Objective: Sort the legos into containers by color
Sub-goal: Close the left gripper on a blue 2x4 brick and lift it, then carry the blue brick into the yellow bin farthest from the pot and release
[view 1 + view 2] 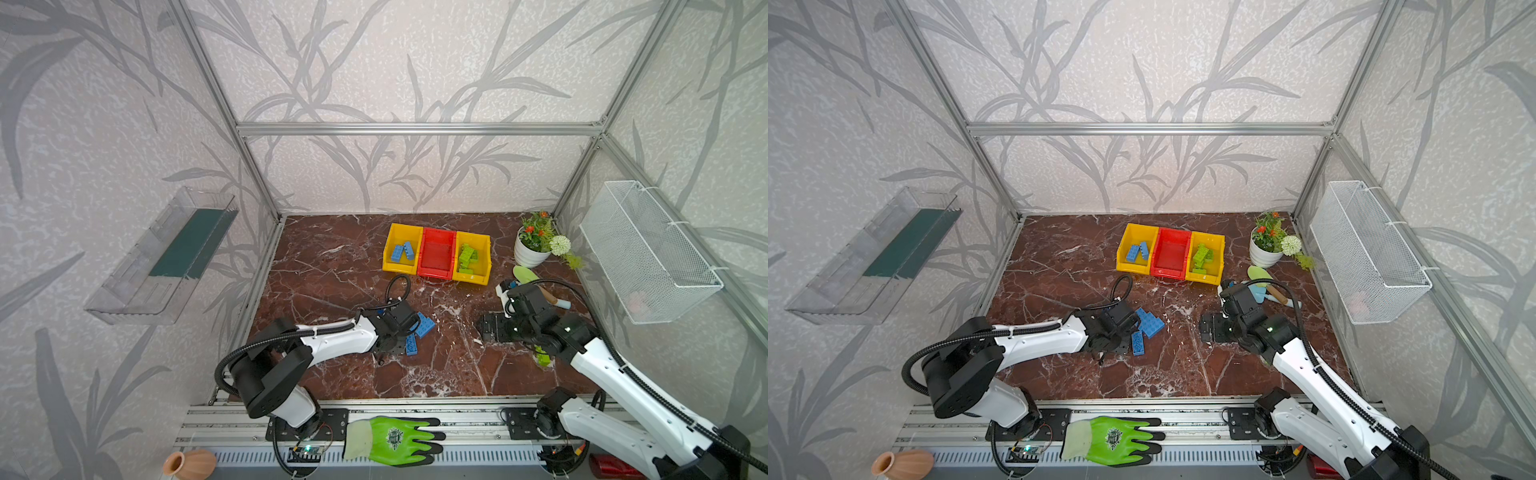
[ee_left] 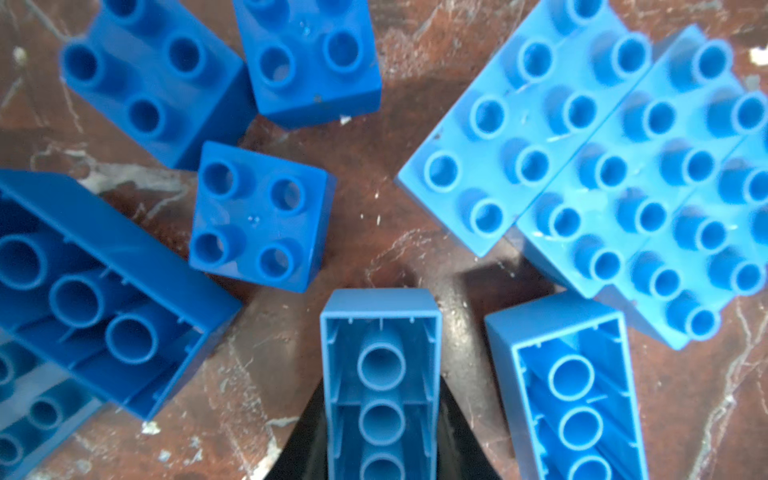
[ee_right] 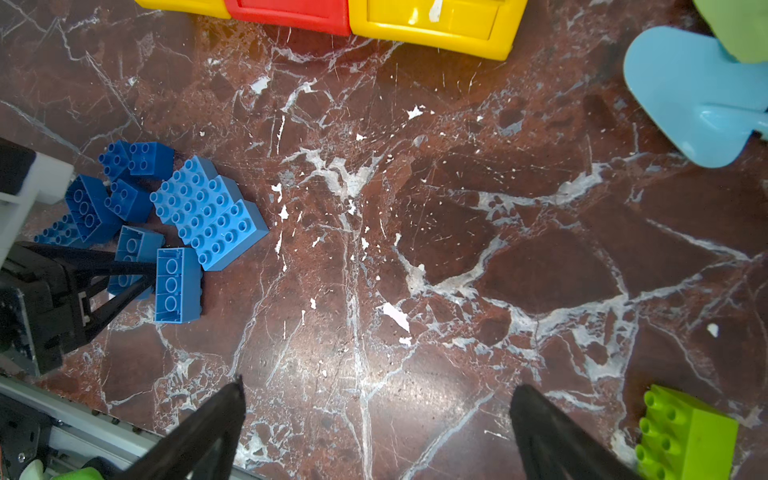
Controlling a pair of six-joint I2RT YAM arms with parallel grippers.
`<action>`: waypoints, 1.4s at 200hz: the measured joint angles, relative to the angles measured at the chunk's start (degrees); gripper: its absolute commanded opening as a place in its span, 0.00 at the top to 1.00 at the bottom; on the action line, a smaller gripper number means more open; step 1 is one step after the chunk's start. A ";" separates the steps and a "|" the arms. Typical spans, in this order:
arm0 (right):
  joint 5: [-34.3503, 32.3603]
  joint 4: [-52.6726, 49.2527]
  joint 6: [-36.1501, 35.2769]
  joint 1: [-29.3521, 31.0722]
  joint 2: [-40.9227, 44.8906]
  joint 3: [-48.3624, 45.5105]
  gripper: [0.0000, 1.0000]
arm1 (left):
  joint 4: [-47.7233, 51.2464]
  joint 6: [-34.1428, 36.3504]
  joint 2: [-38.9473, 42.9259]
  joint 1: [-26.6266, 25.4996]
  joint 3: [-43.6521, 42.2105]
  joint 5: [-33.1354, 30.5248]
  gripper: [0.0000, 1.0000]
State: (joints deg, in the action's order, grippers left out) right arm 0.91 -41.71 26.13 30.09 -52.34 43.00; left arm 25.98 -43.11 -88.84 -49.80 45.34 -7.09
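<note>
Left gripper (image 2: 381, 386) pinches one light blue lego (image 2: 380, 320), hollow side up, in the near-left blue pile (image 3: 208, 208). Right gripper (image 3: 376, 384): fingers spread wide above the marble table (image 3: 478, 257).

A robot lab test booth, dressed like a home corner. Boxed in by a bare aluminium frame (image 1: 415, 129) and leaf-print wallpaper panels (image 1: 374, 62). Marble-look tabletop (image 1: 332, 257); left arm (image 1: 336, 338) and right arm (image 1: 623, 382) bolted to a metal rail (image 1: 469, 419) at 6 o'clock. Homely props: potted plant (image 1: 534, 245) at 2 o'clock, wire basket (image 1: 648, 249) at 3, clear tray (image 1: 158, 257) at 9.
</note>
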 measured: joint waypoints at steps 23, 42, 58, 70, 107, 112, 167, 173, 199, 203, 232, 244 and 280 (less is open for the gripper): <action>-0.02 -0.13 -0.04 0.00 0.63 0.00 0.01 | 1.42 0.17 0.37 0.04 1.36 -0.11 0.95; 0.00 -0.15 -0.07 0.00 0.81 0.35 0.01 | 3.28 1.01 1.81 0.22 3.13 -0.83 0.95; 0.02 -0.13 -0.09 0.00 0.81 0.79 0.01 | 4.72 1.99 2.71 1.03 5.73 -1.40 0.95; 0.07 -0.07 -0.09 0.00 0.81 1.07 0.01 | 5.57 3.13 2.64 2.54 8.79 -1.73 0.96; 0.37 -0.13 -0.33 0.00 0.61 1.73 0.01 | 6.32 7.13 -0.55 8.83 20.50 -2.08 0.97; 0.46 -0.17 -0.46 0.00 0.50 2.01 0.01 | 6.34 7.67 -1.51 9.60 22.27 -2.03 0.97; 0.63 -0.17 -0.92 0.00 0.39 3.93 0.01 | 7.65 13.16 -17.55 17.42 44.41 -1.03 0.98; 0.63 -0.17 -0.94 0.00 0.35 3.93 0.01 | 8.09 13.60 -19.43 18.32 46.86 -0.76 0.98; 0.57 -0.22 -1.18 -0.02 -0.33 4.26 0.01 | 10.32 15.08 -27.28 21.35 57.05 0.37 0.98; 0.55 -0.26 -1.20 -0.02 -0.52 4.35 0.01 | 10.58 15.34 -28.65 21.70 58.77 0.52 0.98; 0.37 -0.37 -1.62 -0.22 -2.43 5.49 0.01 | 15.08 16.92 -39.17 23.63 73.99 1.79 0.96; 0.35 -0.37 -1.84 -0.50 -3.26 6.03 0.01 | 17.20 17.62 -43.39 23.89 80.11 2.43 0.94; 0.17 -0.33 -2.29 -1.40 -5.20 7.26 0.01 | 22.88 18.73 -52.39 24.11 93.02 4.24 0.78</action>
State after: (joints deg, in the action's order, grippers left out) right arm 1.08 -42.04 23.83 28.69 -57.54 50.26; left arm 48.86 -24.38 -141.23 -25.69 138.37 -2.85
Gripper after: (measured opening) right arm 0.991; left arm 0.318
